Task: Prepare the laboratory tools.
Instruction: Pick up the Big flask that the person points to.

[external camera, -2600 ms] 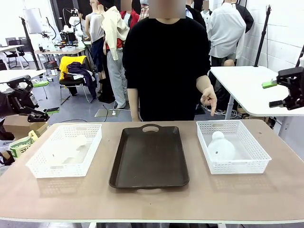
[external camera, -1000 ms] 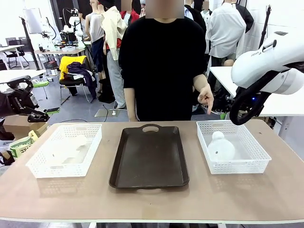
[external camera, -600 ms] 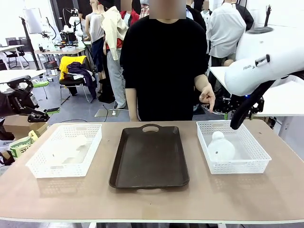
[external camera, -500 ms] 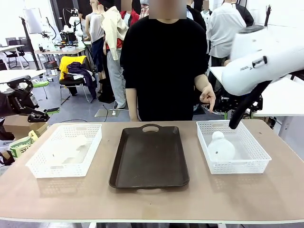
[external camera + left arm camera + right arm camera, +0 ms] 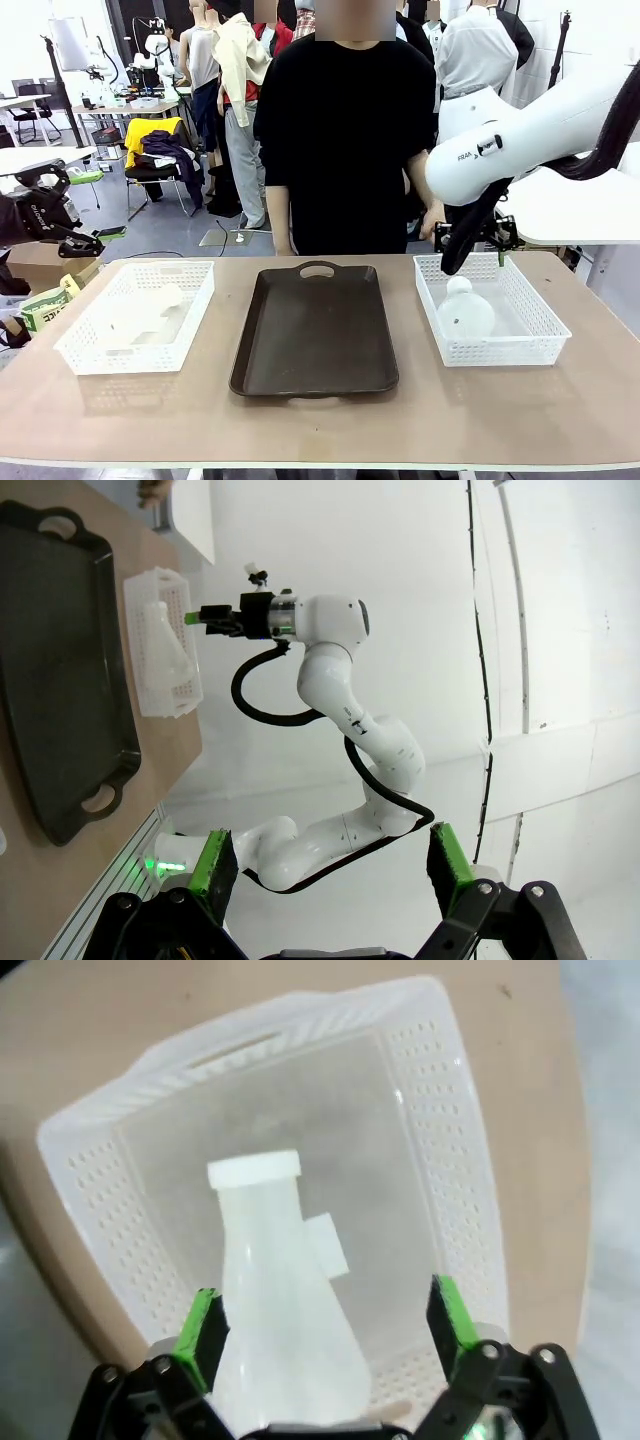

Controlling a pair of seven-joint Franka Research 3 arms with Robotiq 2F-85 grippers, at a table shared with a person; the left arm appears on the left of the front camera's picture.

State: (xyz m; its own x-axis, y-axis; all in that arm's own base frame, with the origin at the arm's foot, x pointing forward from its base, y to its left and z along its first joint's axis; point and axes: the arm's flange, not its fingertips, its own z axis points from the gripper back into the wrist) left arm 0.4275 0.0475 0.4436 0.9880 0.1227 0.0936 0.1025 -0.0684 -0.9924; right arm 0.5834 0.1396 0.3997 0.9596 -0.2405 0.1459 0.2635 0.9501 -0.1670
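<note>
One milky-white conical flask (image 5: 465, 312) lies in the white basket (image 5: 535, 345) on the right. My right gripper (image 5: 478, 246) hangs open just above that basket's far rim. In the right wrist view the flask (image 5: 283, 1305) lies on its side, neck and rim pointing away, with my right gripper (image 5: 323, 1332) open over its wide base without touching it. A second flask (image 5: 142, 314) lies faintly visible in the left basket (image 5: 80, 355). My left gripper (image 5: 88, 210) stays open off the table's left end; in its own view the left gripper (image 5: 330, 870) is empty.
A dark brown tray (image 5: 315, 335) with handles lies between the baskets. A person in black stands at the far edge, one hand (image 5: 431, 216) just behind my right arm (image 5: 520, 130). The left wrist view shows the tray (image 5: 50, 670) and right basket (image 5: 165, 660).
My right arm has swung in from the right and come down over the right basket's far side. The person's pointing hand drew back. The left arm has not moved.
</note>
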